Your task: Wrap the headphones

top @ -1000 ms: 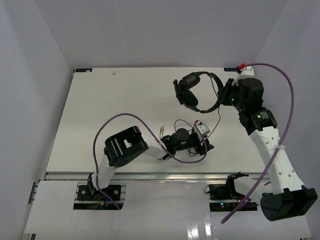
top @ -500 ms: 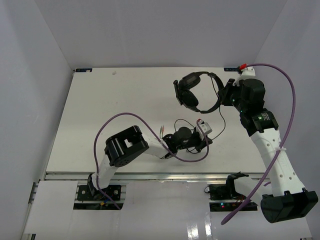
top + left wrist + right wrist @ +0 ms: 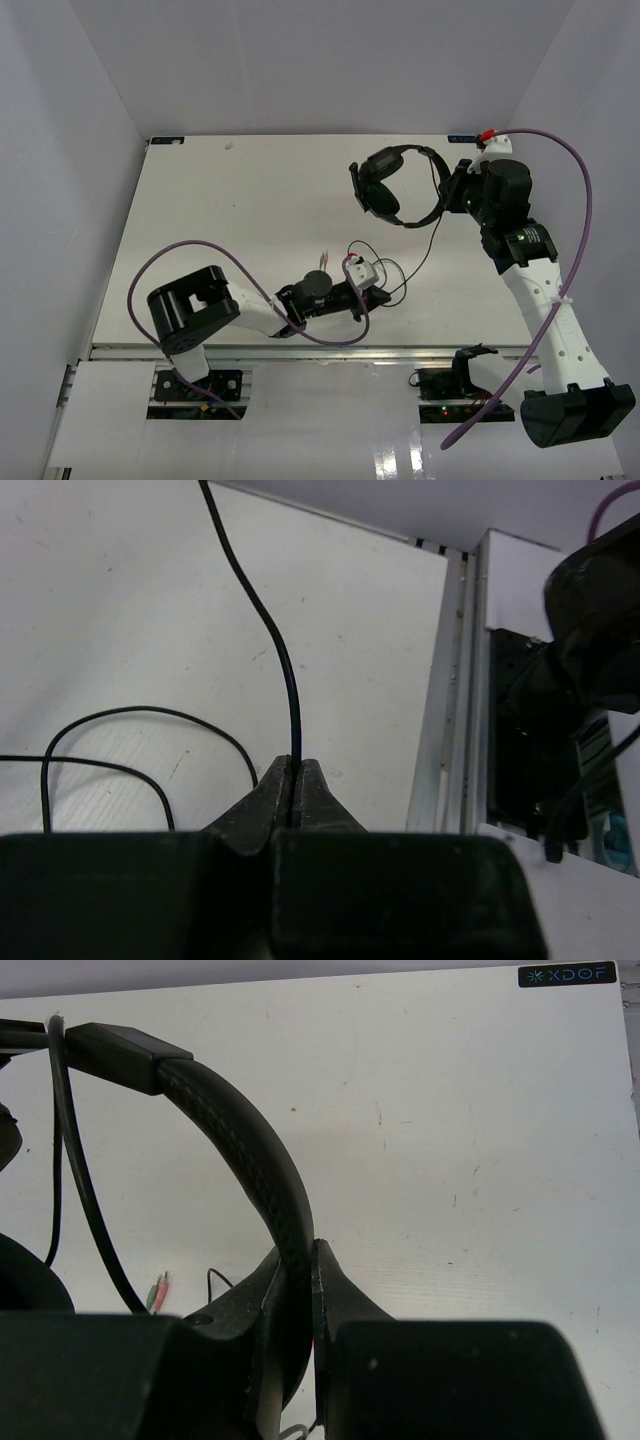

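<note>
The black headphones (image 3: pixel 392 186) hang lifted at the back right of the table, earcups to the left. My right gripper (image 3: pixel 447 192) is shut on their arched headband (image 3: pixel 240 1120), which passes between the jaws of that gripper (image 3: pixel 298 1252). The thin black cord (image 3: pixel 434 228) drops from the headset and loops on the table toward my left gripper (image 3: pixel 386 292). In the left wrist view that gripper (image 3: pixel 293 764) is shut on the cord (image 3: pixel 281 650). The small reddish plugs (image 3: pixel 325 261) lie just left of the left wrist and also show in the right wrist view as plugs (image 3: pixel 157 1292).
Thick purple cables (image 3: pixel 200 250) arc over the left arm and along the right arm (image 3: pixel 575 230). The table's metal near edge (image 3: pixel 300 350) runs just below the left gripper. White walls close in the table on three sides. The right arm's base (image 3: pixel 590 620) stands beyond that edge.
My left gripper has closed on the cord and the left arm has swung left and nearer the front edge, drawing the cord along. The right gripper and headphones have barely moved.
</note>
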